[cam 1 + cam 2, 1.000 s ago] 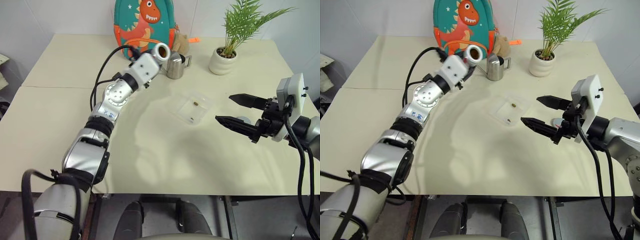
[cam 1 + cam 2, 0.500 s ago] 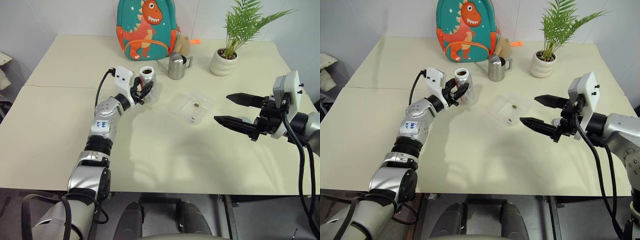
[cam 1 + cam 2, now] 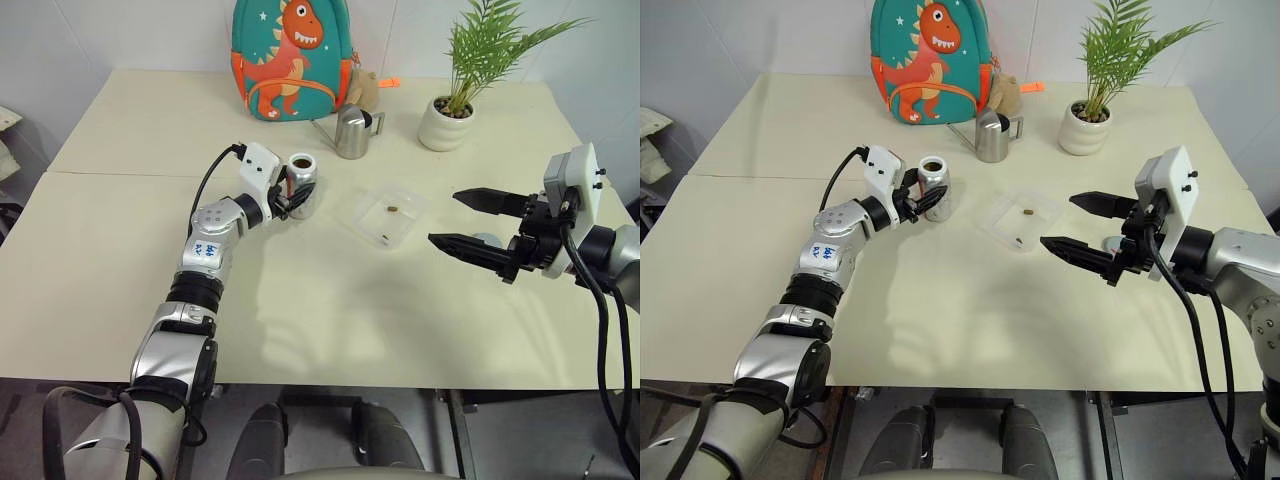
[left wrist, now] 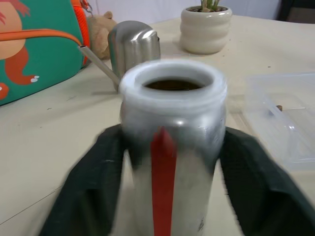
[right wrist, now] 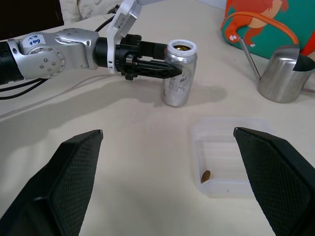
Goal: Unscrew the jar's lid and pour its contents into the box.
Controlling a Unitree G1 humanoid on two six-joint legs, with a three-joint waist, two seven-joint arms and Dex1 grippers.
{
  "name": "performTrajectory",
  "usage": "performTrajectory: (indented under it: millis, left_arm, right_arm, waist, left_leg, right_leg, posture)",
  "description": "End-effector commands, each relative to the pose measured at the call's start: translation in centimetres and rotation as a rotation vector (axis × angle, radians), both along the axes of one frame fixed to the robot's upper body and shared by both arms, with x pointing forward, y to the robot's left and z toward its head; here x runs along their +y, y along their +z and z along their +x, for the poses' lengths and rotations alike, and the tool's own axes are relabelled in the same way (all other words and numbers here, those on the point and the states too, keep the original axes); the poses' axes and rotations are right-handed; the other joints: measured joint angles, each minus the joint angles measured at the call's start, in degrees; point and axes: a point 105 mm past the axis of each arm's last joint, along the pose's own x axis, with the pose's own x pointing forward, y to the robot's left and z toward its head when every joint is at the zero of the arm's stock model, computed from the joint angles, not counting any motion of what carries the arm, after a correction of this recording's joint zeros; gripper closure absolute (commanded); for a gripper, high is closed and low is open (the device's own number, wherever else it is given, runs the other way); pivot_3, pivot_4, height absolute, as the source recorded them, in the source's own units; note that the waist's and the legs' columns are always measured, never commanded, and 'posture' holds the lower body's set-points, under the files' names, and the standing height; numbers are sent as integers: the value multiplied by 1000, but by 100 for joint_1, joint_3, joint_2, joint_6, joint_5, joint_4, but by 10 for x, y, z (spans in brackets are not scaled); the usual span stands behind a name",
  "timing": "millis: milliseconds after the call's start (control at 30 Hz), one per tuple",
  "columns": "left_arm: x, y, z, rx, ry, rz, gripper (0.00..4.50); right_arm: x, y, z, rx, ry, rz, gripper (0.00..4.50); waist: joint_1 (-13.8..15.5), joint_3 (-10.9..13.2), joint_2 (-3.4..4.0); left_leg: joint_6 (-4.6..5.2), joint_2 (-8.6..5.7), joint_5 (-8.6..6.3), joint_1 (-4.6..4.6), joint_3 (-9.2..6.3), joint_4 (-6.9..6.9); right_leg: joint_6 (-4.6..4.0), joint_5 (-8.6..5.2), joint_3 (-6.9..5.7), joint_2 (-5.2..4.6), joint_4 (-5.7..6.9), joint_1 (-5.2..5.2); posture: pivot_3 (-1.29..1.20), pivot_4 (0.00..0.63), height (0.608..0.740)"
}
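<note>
We find the jar (image 3: 302, 184) upright on the worktop (image 3: 120, 260), lid off, toward the far edge, left of the box (image 3: 385, 212). The left pincer (image 3: 292, 192) flanks the jar, fingers (image 4: 96, 182) loosened beside its sides. Two pellets (image 3: 393, 210) lie in the box. The right pincer (image 3: 462, 220) hovers spread, near the right edge.

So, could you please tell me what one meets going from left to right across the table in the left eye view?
Left gripper → jar → steel jug → box → plant pot → right gripper.
</note>
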Motion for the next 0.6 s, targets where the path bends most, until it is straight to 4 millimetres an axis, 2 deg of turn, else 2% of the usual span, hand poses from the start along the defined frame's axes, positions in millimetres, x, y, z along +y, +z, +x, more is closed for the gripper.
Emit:
performTrajectory:
  millis: [33, 67, 600]
  left_arm:
    - [2, 12, -4, -46, -4, -4, 282]
    - [3, 12, -4, -46, -4, -5, 19]
    - [33, 23, -25, -35, 11, 69, 19]
  right_arm:
    - [1, 10, -3, -42, 11, -20, 0]
    - [1, 10, -3, -43, 12, -20, 0]
    - [0, 11, 0, -46, 26, -31, 0]
  waist:
    - [-3, 0, 0]
    - [-6, 0, 0]
    - [-18, 0, 1]
  left_leg:
    - [0, 0, 0, 0, 0, 0]
    - [1, 0, 0, 0, 0, 0]
    - [4, 2, -3, 0, 0, -2]
  right_leg:
    - [0, 0, 0, 0, 0, 0]
    - [0, 0, 1, 0, -1, 0]
    - [0, 0, 1, 0, -7, 1]
  posture:
    - [0, 150, 740]
    - [0, 150, 740]
    - [0, 150, 740]
